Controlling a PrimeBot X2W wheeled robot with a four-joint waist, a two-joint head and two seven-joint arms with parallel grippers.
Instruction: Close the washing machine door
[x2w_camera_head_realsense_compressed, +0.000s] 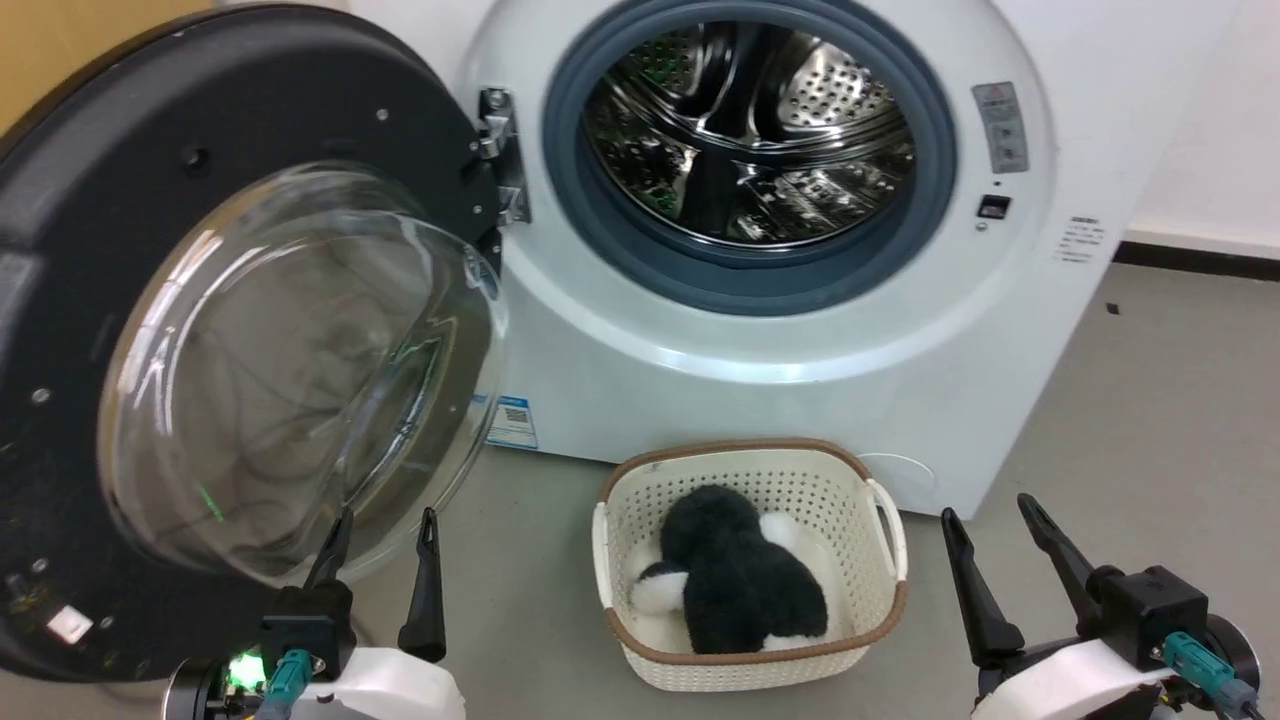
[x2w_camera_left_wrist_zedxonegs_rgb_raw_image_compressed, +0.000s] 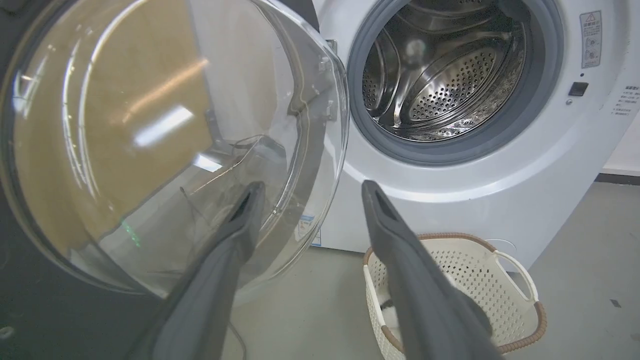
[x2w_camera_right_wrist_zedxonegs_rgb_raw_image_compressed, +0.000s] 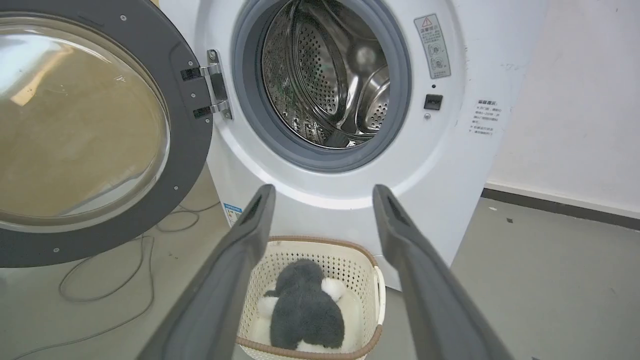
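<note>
1. Two grippers sit low in the head view, both spread wide with nothing between their fingers: the left gripper (x2w_camera_head_realsense_compressed: 386, 515) at 7 o'clock, the right gripper (x2w_camera_head_realsense_compressed: 985, 505) at 4 o'clock.
2. At 9 o'clock the washing machine door (x2w_camera_head_realsense_compressed: 250, 350) stands swung fully open on its metal hinge (x2w_camera_head_realsense_compressed: 497, 150), with its bulging glass bowl facing the robot.
3. In the left wrist view, one left finger (x2w_camera_left_wrist_zedxonegs_rgb_raw_image_compressed: 240, 225) lies across the lower edge of that glass bowl. Whether it touches the glass cannot be told.
4. At 12 to 1 o'clock is the washing machine (x2w_camera_head_realsense_compressed: 800, 400), its mouth uncovered.
5. One blue-grey gasket (x2w_camera_head_realsense_compressed: 740, 290) rings the steel drum (x2w_camera_head_realsense_compressed: 750, 130), and the drum's perforated walls and ribs are in plain sight.
6. A small blue label (x2w_camera_head_realsense_compressed: 512, 422) sits on the machine's front at 8 o'clock from the drum, just beside the door's glass.
7. At 6 o'clock, on the floor just in front of the machine, stands a cream perforated basket (x2w_camera_head_realsense_compressed: 800, 490) with a brown rim.
8. Inside it lies a furry black-and-white plush toy (x2w_camera_head_realsense_compressed: 735, 585), filling most of the bottom.
9. In the right wrist view, the right gripper's fingers frame this basket from above, apart from it.
10. A thin cable (x2w_camera_right_wrist_zedxonegs_rgb_raw_image_compressed: 100, 295) loops on the floor beneath the open door.
</note>
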